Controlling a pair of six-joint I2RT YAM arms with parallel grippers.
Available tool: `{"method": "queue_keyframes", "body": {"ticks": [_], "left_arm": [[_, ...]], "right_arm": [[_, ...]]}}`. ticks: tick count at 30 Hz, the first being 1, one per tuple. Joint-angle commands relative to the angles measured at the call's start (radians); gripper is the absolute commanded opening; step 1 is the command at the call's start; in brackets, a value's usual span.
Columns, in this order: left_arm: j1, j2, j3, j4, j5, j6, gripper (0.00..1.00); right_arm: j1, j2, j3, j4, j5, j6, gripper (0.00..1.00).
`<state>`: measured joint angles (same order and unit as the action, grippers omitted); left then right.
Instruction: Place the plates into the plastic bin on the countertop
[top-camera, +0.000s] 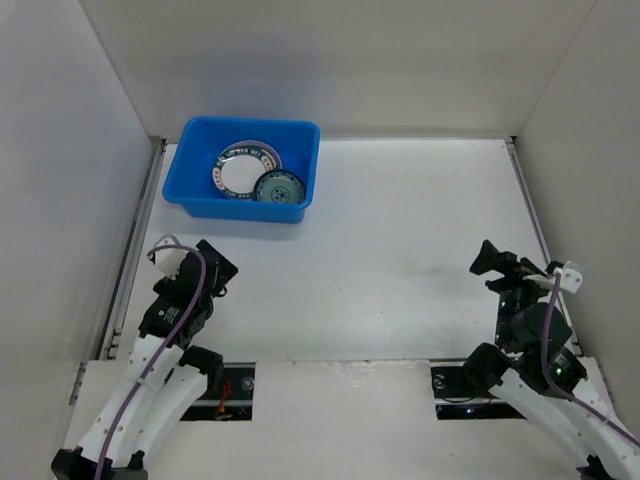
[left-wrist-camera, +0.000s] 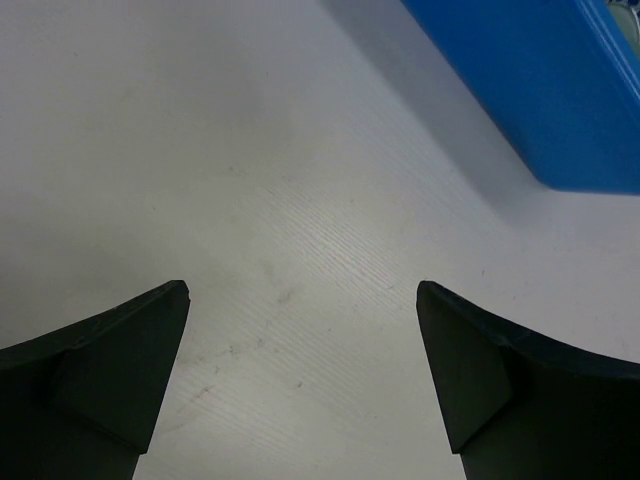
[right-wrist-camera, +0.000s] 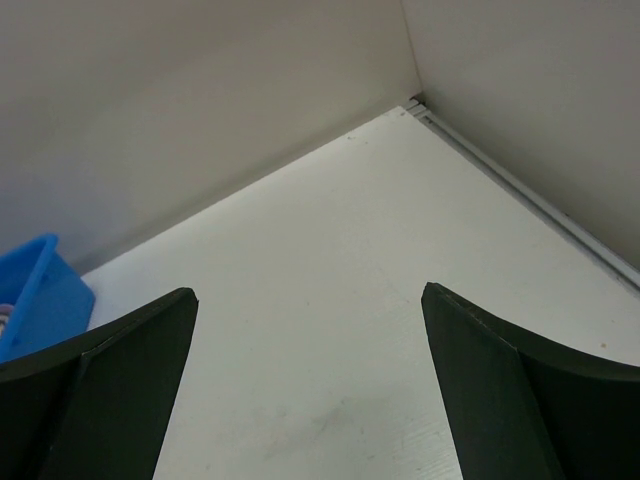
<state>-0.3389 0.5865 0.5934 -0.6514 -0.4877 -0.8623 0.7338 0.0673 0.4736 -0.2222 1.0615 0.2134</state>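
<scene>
Overhead, both arms reach in from the bottom of the frame with grippers raised, still moving rather than in a resting pose. The left gripper (top-camera: 224, 272) at lower left and the right gripper (top-camera: 487, 266) at lower right are both spread wide and grasp nothing. Each wrist view shows two dark fingers (left-wrist-camera: 90, 380) far apart with only white bench (top-camera: 400, 220) between them. The plastic bin (top-camera: 232, 210), bright blue, stands in the upper left of the overhead frame, close to the back wall. Inside it lies a white-centred plate (top-camera: 238, 176) with a dark patterned rim, and a smaller teal-green plate (top-camera: 279, 187) overlaps its lower right edge. Whether more plates lie stacked beneath cannot be told. Every plate that can be seen is in the bin, so the task looks finished or nearly so. The bin lies above the left gripper, near it, its blue wall filling the upper right of the left wrist view. It is well apart from the right gripper, showing only as a blue corner at that wrist view's left edge.
</scene>
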Motion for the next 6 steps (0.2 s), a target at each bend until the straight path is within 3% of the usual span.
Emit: {"method": "queue_keyframes", "body": {"ticks": [1, 6], "left_arm": [[0.005, 0.003, 0.060, -0.042, -0.084, -0.030, 1.00], [-0.007, -0.004, 0.097, -0.089, -0.147, -0.041, 1.00]], "right_arm": [[0.032, 0.031, 0.005, -0.034, -0.040, -0.003, 1.00], [0.087, 0.017, -0.009, -0.028, -0.037, -0.003, 1.00]]}}
